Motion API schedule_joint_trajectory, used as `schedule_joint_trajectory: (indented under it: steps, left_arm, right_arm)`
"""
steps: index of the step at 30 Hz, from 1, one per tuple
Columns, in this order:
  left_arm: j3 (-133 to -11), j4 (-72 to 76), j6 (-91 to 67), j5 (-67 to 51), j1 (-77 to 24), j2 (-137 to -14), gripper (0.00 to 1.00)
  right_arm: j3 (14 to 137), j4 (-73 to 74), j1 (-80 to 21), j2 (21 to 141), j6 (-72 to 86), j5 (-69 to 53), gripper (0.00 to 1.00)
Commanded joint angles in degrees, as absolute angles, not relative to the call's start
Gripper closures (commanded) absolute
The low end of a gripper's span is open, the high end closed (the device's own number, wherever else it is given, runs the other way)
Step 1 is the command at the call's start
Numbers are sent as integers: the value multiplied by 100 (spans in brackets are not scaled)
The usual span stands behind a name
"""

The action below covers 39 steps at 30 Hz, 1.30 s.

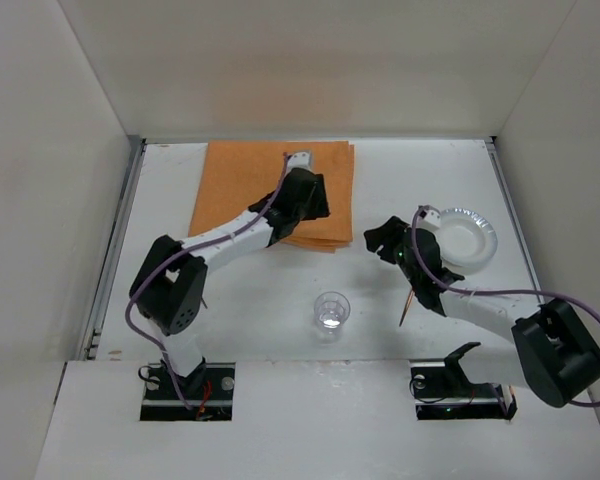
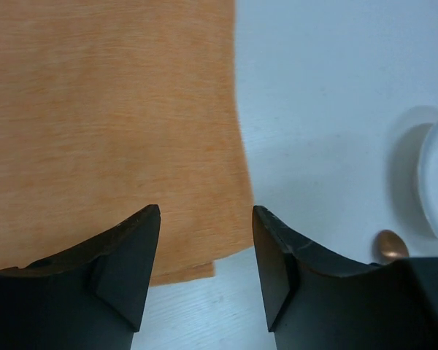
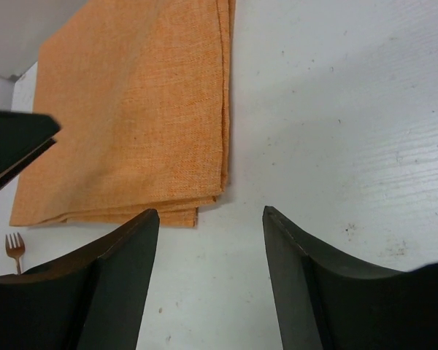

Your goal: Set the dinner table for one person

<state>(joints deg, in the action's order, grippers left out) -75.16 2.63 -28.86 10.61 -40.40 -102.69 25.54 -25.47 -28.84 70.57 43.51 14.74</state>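
Across the middle of the overhead view, the white tabletop (image 1: 270, 322), with a folded orange cloth (image 1: 235, 180) at upper centre, probably as the placemat. Above the cloth's lower right corner, the left hand (image 2: 204, 219), fingers apart, holding nothing. Just right of that edge, the right hand (image 3: 210, 219), likewise spread and empty. Seemingly awaiting placement: clear cup (image 1: 331, 310) at lower centre, plate (image 1: 470, 240) at right.

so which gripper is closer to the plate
Right. The right gripper hangs just left of the plate; the left gripper is farther left, over the orange cloth.
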Motion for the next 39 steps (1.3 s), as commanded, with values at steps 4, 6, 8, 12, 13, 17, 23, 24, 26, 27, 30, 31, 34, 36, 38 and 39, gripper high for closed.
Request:
schedule_joint_trajectory:
  steps: [4,6,8,12,13,17,23,24,26,27,30,31,34,36,38,39]
  left_arm:
    - [-6102,562,-3601,2275,-3494,-9370,46]
    - [-5741,676,-3988,2303,-3458,-9282,44]
    - [-5477,799,-4235,2329,-3458,-9229,44]
    - [-4967,1001,-4964,2487,-3476,-9062,42]
    - [-4888,1132,-5105,2444,-3502,-9079,42]
    - [-4790,1738,-5387,2163,-3599,-9324,40]
    - [-4921,2320,-5678,1829,-3599,-9957,44]
    - [-4948,2355,-5678,1811,-3608,-10045,48]
    - [-4992,2434,-5713,1776,-3634,-10168,55]
    - [-5010,2452,-5730,1749,-3652,-10195,59]
    - [-4949,2627,-5730,1688,-3687,-10117,72]
    - [-4870,2750,-5730,1679,-3696,-10055,77]
    - [-4650,3023,-5695,1565,-3713,-9844,83]
    - [-4518,3067,-5687,1468,-3713,-9730,85]
    - [-4395,3067,-5695,1415,-3713,-9651,86]
    - [-4351,3059,-5704,1363,-3705,-9624,86]
  right_arm:
    - [2751,-2663,-2896,7312,4324,1582,33]
    - [2777,-2672,-2896,7330,4289,1582,32]
    - [2786,-2689,-2896,7365,4272,1556,32]
    - [2804,-2698,-2913,7374,4254,1529,31]
    - [2821,-2707,-2922,7400,4245,1529,30]
    - [2926,-2725,-2957,7576,4193,1319,26]
    - [3050,-2663,-2923,7944,4289,1126,21]
    - [3067,-2654,-2861,8024,4350,1082,21]
    - [3094,-2628,-2738,8199,4516,1046,21]
    - [3120,-2619,-2712,8287,4596,1037,21]
    - [3313,-2619,-2615,8709,4903,819,21]
    - [3383,-2637,-2580,8840,5017,704,21]
    - [3524,-2707,-2553,9166,5343,571,21]
    - [3664,-2794,-2544,9403,5440,554,22]
    - [3788,-2830,-2544,9544,5545,589,23]
    - [3840,-2839,-2544,9606,5607,624,24]
